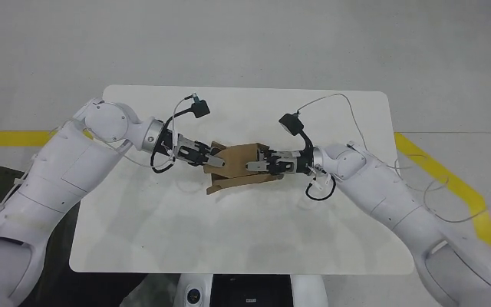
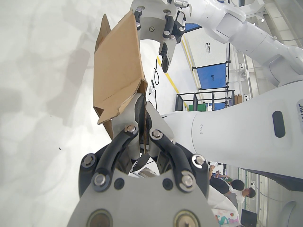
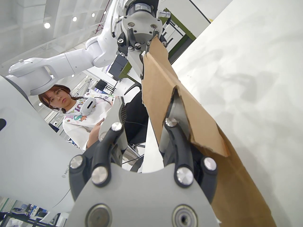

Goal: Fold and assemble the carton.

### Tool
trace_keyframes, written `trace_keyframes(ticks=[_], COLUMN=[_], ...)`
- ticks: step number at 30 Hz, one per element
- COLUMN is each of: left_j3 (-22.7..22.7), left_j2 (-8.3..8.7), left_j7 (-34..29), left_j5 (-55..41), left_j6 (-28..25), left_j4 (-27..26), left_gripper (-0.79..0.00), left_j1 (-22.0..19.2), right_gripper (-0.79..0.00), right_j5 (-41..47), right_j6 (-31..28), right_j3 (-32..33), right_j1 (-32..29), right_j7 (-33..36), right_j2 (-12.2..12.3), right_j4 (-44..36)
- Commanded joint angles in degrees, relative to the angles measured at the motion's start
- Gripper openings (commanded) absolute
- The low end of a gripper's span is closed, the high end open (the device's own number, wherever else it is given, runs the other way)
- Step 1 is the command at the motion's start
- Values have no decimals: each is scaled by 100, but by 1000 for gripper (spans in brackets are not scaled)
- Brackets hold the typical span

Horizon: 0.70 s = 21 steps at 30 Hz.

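The left gripper [image 2: 143, 109] has its jaws clamped together on a flap edge at the left end of the partly folded brown corrugated cardboard carton [image 2: 116, 67]. The right gripper [image 3: 146, 109] has its jaws apart, one finger tucked behind a panel at the carton's right end. The carton sits between them over the middle of the white rectangular table [image 1: 307, 230].

I see the carton [image 1: 238, 165] as plain brown cardboard with no print. The bench [image 1: 230, 230] is flat white with no pattern. The left end effector [image 2: 142, 109] and the right end effector [image 3: 146, 109] are silver-grey metal with black linkage bars and dark ribbed pads. The floor [image 1: 245, 38] is pale grey, crossed by a yellow stripe [image 1: 19, 138].
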Motion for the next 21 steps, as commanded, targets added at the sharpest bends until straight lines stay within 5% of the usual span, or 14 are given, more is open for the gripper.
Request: trace_keyframes(ticks=[1, 6, 17, 19, 21], left_j3=[41, 127, 370, 411, 442], left_j2=[2, 5, -9, -9, -6], left_j7=[3, 22, 69, 72, 87], left_j5=[-7, -30, -41, -45, -47], left_j6=[-3, -22, -69, -72, -87], left_j4=[0, -12, -66, -62, -55], left_gripper=[-785, -785, -779, -723, -563], left_j1=[-31, -109, -245, -265, -288], right_gripper=[-480, -496, -665, -720, -785], right_j5=[44, 99, 182, 200, 210], right_j6=[0, 0, 0, 0, 0], right_j3=[-74, -218, -419, -436, -450], right_j1=[45, 137, 248, 254, 262], right_j7=[0, 0, 0, 0, 0], right_j2=[-8, -40, -97, -103, -107], right_j4=[10, 48, 111, 123, 132])
